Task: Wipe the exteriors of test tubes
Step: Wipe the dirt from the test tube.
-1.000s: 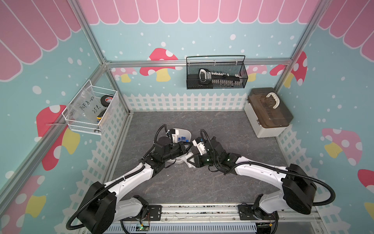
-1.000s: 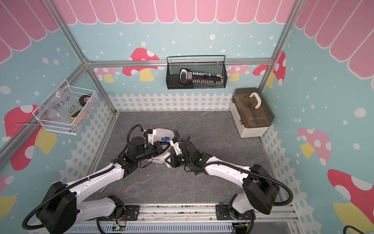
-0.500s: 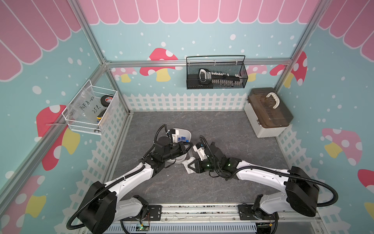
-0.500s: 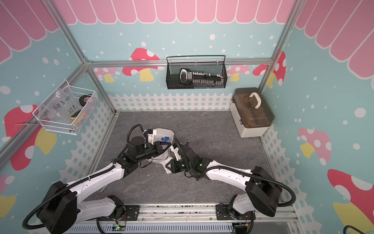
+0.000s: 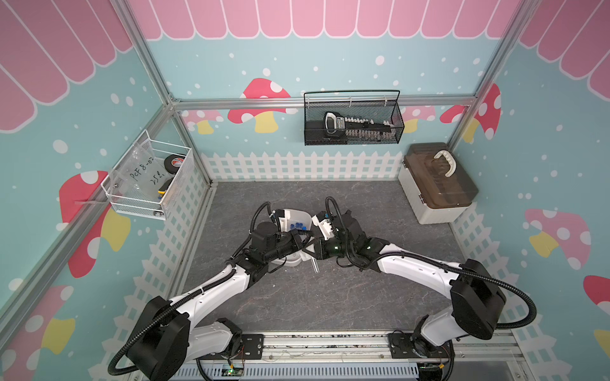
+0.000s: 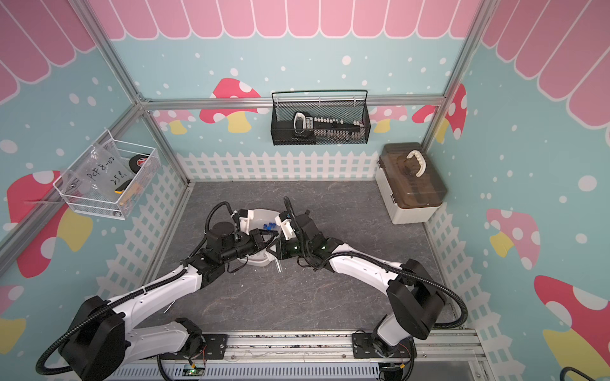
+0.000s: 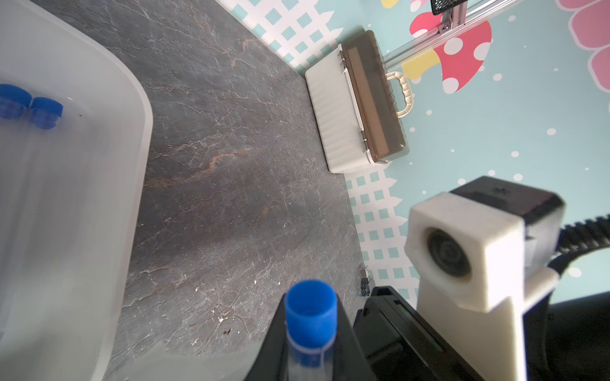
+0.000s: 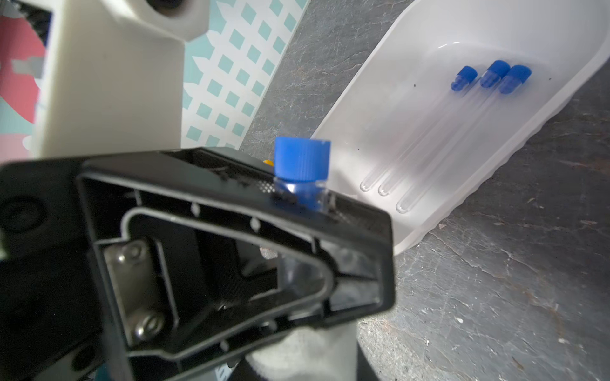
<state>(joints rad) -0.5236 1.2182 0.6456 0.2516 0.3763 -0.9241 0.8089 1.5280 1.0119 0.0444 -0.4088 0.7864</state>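
Gripping a test tube (image 8: 302,161) just under its blue cap, the left gripper (image 7: 310,333) has its jaws clamped on the clear wall, and the cap stands free above the black fingers (image 7: 269,349). The right wrist view shows the tube running down through the open frame of the nearer finger toward a white cloth (image 8: 307,349) bunched directly below.

The right gripper (image 5: 313,249) meets the left one tip to tip above the table (image 5: 297,297). Its jaws appear closed on that cloth. The left gripper covers the place where cloth and tube meet, so I cannot tell whether the cloth goes all the way around the tube. In both top views the clear end of the same test tube (image 5: 314,265) pokes out from beneath the two grippers on the side toward the robot's base. Whether it touches the table is unclear.

Three other test tubes (image 8: 439,132) lie side by side in the white tray (image 8: 373,85). Their caps are together at one end, two of the caps touching and the third just beside them. In the top views the tray sits on the table right behind the grippers, partly hidden by the left arm. A box (image 5: 435,184) with a brown lid and a cream handle stands well apart, at the far right corner of the table.
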